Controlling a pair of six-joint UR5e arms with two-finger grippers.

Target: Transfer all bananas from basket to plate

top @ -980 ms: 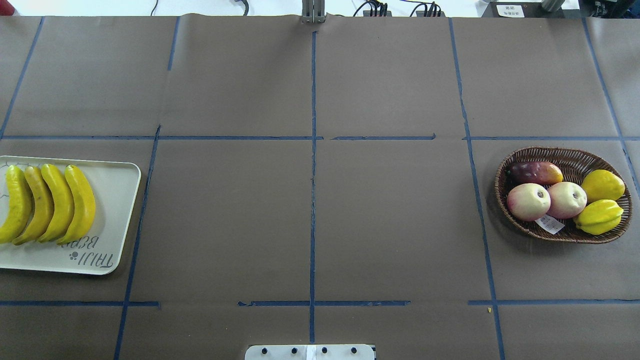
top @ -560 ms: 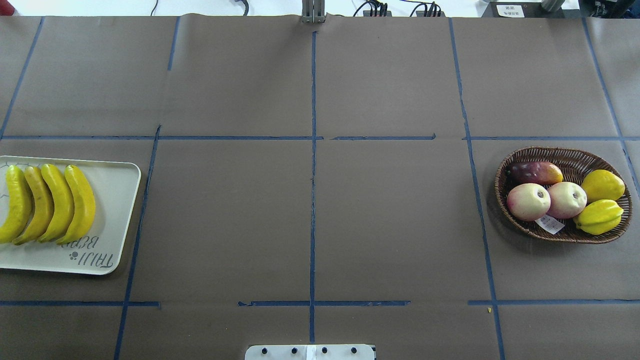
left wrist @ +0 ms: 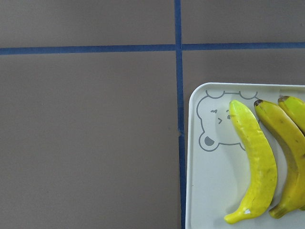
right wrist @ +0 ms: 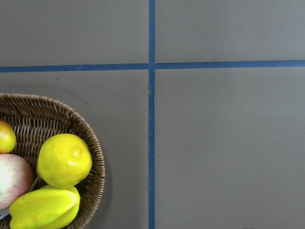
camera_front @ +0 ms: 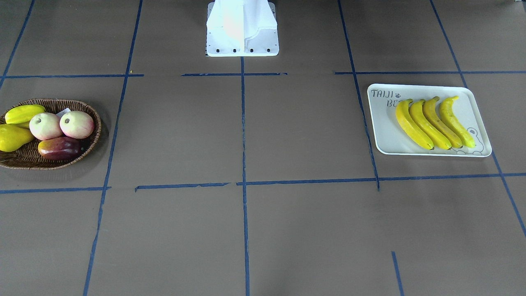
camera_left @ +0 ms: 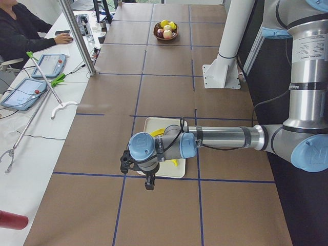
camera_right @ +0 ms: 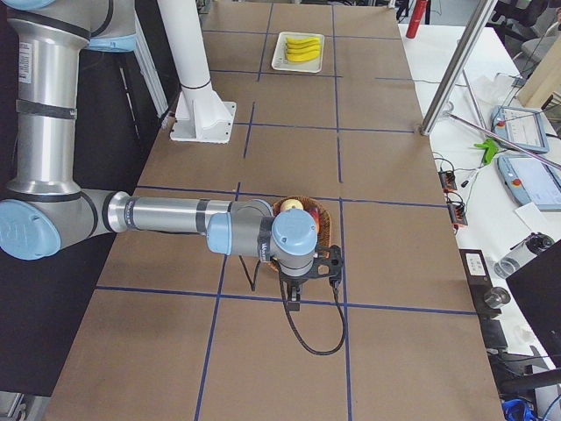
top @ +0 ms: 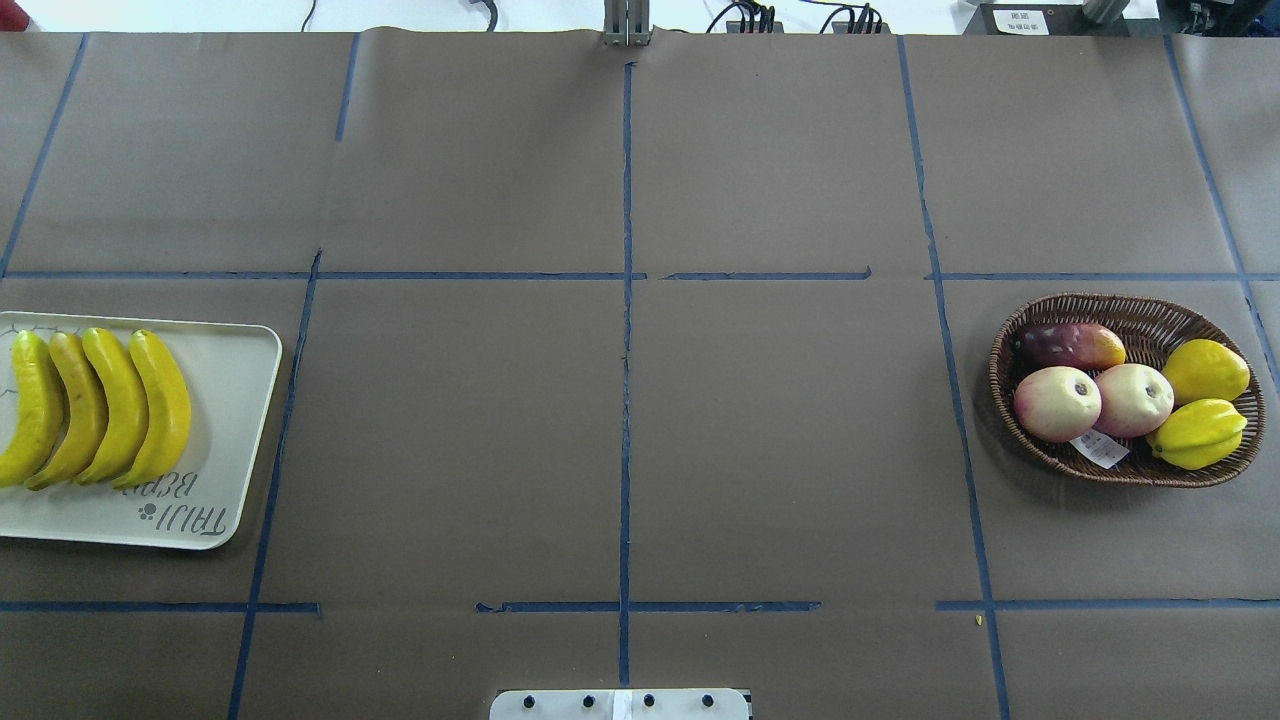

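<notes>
Plate (top: 232, 400) is cut by the overhead's left edge. Left gripper (camera_left: 148, 183) and right gripper (camera_right: 294, 301) seem too small to read.

Basket (right wrist: 97, 157) with yellow pear (right wrist: 64, 160), lower left

Our left arm (camera_left: 225, 137) and right arm (camera_right: 166, 215) reach level; left gripper (camera_left: 148, 184) and right gripper (camera_right: 294, 303) point down mid-frame, jaws unreadable.

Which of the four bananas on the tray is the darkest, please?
The second banana from the overhead view's left: it is deeper orange-yellow with brown specks, whereas the others are brighter yellow.
</notes>
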